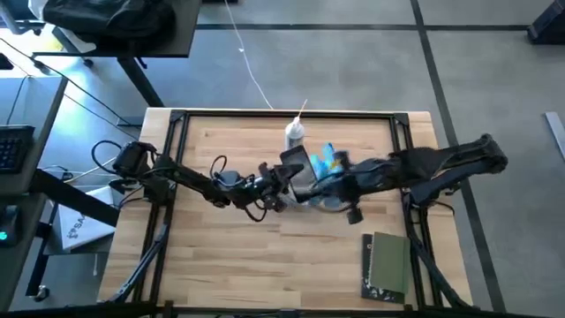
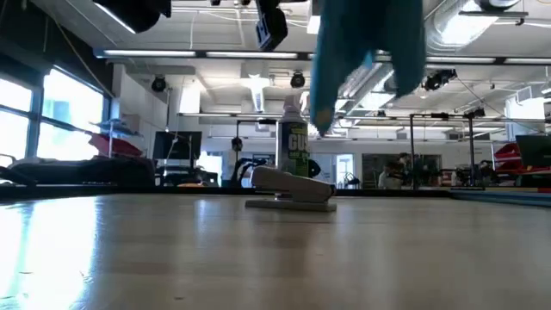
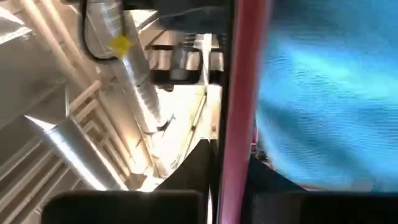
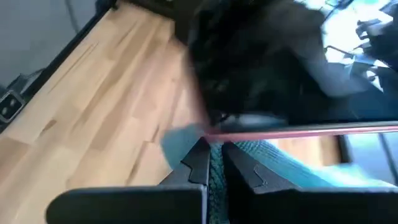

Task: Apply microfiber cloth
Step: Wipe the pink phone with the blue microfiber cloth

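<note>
While the cloth (image 2: 366, 60) hangs in folds above the surface's middle, the right claw (image 4: 214, 158) is clenched on it — apparently pressing it to a dark flat thing (image 1: 295, 162) raised by the left claw (image 1: 284, 177), whose grip I cannot tell. A bottle (image 2: 294, 146) stands nearer the far edge.

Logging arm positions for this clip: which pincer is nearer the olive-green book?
Right. The right pincer is mid-table by the microfiber cloth, diagonally across from the book; the left pincer sits just beyond it.
</note>
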You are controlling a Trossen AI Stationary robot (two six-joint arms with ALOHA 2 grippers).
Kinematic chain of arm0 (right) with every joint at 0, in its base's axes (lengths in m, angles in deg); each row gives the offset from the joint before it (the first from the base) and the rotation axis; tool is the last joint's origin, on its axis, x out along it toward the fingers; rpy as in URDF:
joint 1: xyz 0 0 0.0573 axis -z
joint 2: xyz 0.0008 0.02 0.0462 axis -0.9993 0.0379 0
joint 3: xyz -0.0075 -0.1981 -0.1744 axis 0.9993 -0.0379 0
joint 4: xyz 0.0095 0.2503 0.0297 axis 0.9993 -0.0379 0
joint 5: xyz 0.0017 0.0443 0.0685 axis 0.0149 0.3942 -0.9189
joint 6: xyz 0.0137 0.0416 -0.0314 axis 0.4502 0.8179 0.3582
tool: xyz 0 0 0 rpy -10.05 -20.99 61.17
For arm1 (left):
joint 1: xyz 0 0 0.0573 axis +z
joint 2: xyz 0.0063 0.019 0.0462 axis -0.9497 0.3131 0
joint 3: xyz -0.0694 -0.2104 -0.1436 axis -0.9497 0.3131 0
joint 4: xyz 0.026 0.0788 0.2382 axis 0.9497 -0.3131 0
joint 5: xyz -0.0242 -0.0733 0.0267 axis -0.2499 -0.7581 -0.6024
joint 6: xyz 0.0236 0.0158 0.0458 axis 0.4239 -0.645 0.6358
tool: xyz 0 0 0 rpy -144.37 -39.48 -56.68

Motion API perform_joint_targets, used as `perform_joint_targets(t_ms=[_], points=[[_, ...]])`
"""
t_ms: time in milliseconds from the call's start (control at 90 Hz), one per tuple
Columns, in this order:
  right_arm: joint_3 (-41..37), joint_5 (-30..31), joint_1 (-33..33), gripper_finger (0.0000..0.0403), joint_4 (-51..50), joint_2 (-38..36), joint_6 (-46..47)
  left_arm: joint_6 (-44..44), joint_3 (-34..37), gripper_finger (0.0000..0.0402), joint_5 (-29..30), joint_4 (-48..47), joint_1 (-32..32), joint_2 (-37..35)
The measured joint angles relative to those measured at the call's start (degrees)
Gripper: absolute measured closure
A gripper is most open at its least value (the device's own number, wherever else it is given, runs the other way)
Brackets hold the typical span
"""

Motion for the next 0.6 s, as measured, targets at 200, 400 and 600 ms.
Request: perform_joint_targets(t_ms=[200, 400, 600], points=[[0.22, 4.86, 1.4, 0.0403, 3.75, -3.44, -1.27, 0.12, 0.07, 0.0392, -0.17, -1.08, 0.2, 0.04], [0.22, 3.19, 4.03, 0.0403, 8.26, 2.47, -4.36, -0.2, 0.09, 0.0392, -1.54, -4.38, 0.44, 0.06], [0.24, -0.07, 4.09, 0.0403, 13.78, 10.79, -8.68, -4.09, 0.35, 0.0392, -0.53, -3.87, 0.49, 0.32]])
